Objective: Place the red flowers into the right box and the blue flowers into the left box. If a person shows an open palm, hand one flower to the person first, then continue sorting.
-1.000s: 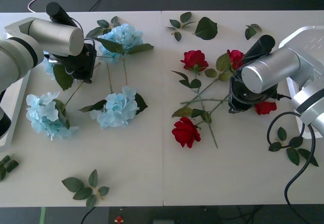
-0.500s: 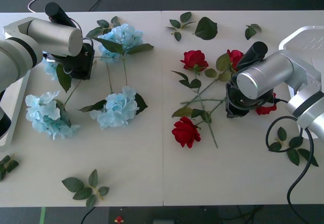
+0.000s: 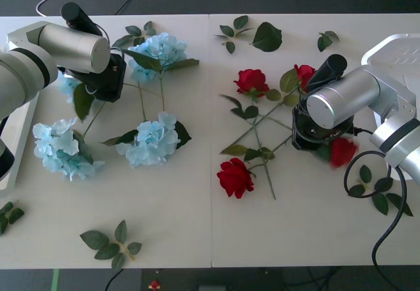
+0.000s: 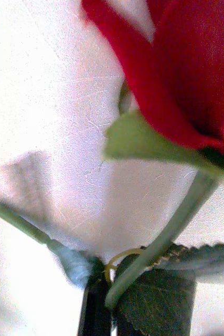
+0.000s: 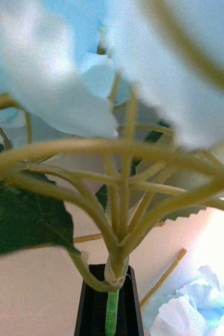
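My left gripper [image 3: 105, 84] is at the far left, shut on the stem of a blue flower [image 3: 65, 84] whose head is partly hidden behind the arm. From the left wrist, the black fingers [image 5: 91, 310] clamp the green stem under the pale blue head [image 5: 117, 52]. Three more blue flowers [image 3: 151, 140] lie on the table's left half. My right gripper [image 3: 314, 140] is shut on a red flower [image 3: 342, 152], its stem pinched between the fingers [image 4: 93, 310] below the bloom [image 4: 195, 68]. Three red flowers [image 3: 251, 79] lie mid-table. The right box [image 3: 394, 48] and left box [image 3: 13, 153] sit at the table's ends.
Loose leaf sprigs [image 3: 377, 196] lie at the front left [image 3: 111, 242], along the far edge [image 3: 252, 35] and by the right arm. A black cable [image 3: 387, 238] loops at the front right. The crossed stems [image 3: 259, 130] of the lying roses are tangled just left of my right gripper.
The right gripper has closed on its rose, and the bloom has swung lower. The tangled stems were dragged, shifting the front rose left. The left gripper closed on its blue flower.
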